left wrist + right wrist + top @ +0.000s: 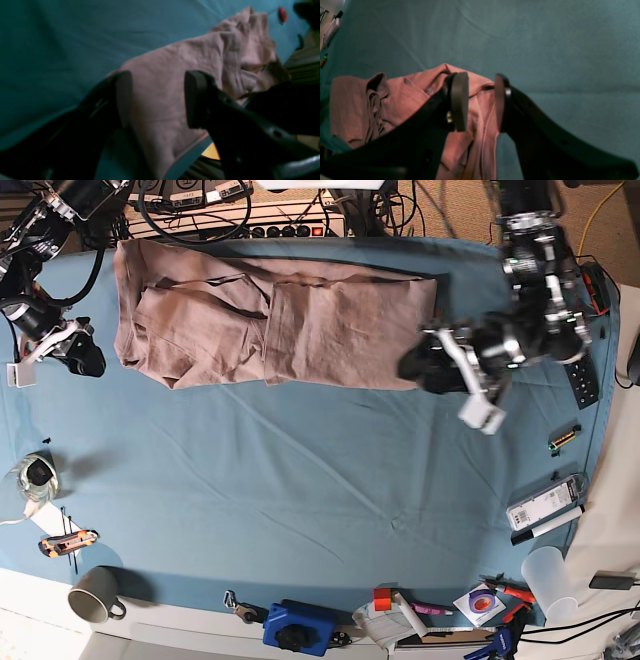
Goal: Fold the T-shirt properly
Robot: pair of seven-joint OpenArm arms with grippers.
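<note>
Desk w/ teal-blue cloth fills most of base view. T-shirt, dusty pink-brown, lies along the far edge of the desk, spread wide side to side, partly folded: layers overlap near the middle, creases and a bunched part toward that view's left end.

Left arm is at base view's right; left pincer sits just beside the shirt's edge there, black fingers high over the cloth. Left wrist view: left pincer released, jaws about half spread, shirt fabric seen between them but not clamped; view is blurred.

Right arm is at base view's left; right pincer is beside the shirt's bunched end, apart from it. Right wrist view: right pincer about half spread, pads apart, nothing gripped; shirt lies behind it.

Small stuff along the near edge: grey mug, blue box, clear cup.
</note>
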